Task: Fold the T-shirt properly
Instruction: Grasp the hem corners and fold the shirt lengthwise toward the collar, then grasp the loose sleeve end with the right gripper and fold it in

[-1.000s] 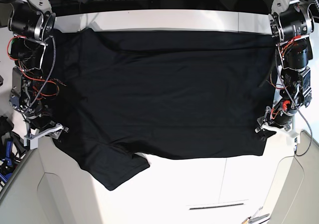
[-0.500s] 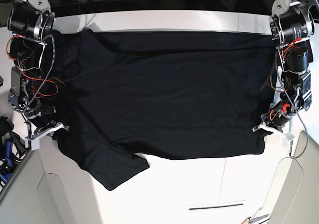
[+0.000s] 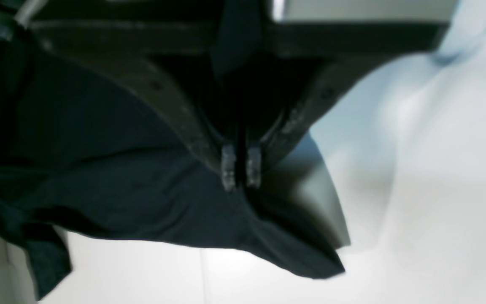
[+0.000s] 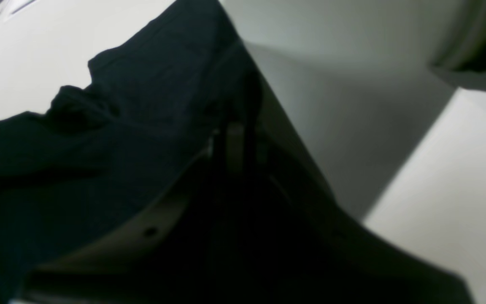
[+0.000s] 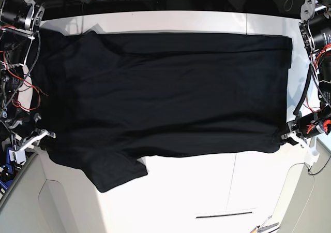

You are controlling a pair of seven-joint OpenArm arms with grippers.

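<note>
Counter: the broad white flat counter (image 5: 207, 191) carried the cloth; its far edge showed as a pale strip beyond the shirt, and its near half lay bare below the hem, with seam lines and a dark slot near the front.

T-shirt: the large plain black short-sleeved T-shirt of soft matte fabric (image 5: 165, 93) was stretched across the far half of the counter, nearly from one side to the other, its near side lifted off the counter by both claws. Its far edge ran straight along the counter's back strip. Its near edge ran roughly level, then dropped at the base view's left into one sleeve that jutted toward the front. In the left wrist view the T-shirt (image 3: 112, 190) ended in a loose pointed corner over white counter; in the right wrist view the T-shirt (image 4: 99, 139) showed a rumpled, bunched edge.

Open room: bare counter lay in front of the near hem and around the jutting sleeve; only narrow margins showed at the two side edges, where the arms stood.

Left claw: the left arm's black-padded claw (image 3: 241, 169) was pinched narrow on the T-shirt's near corner at the base view's right (image 5: 289, 133), pads almost meeting with cloth between them.

Right claw: the right arm's dark claw (image 4: 234, 147) sat at the shirt's side edge at the base view's left (image 5: 39, 136), closed tight on the fabric there, though that view was dark and blurred.
</note>
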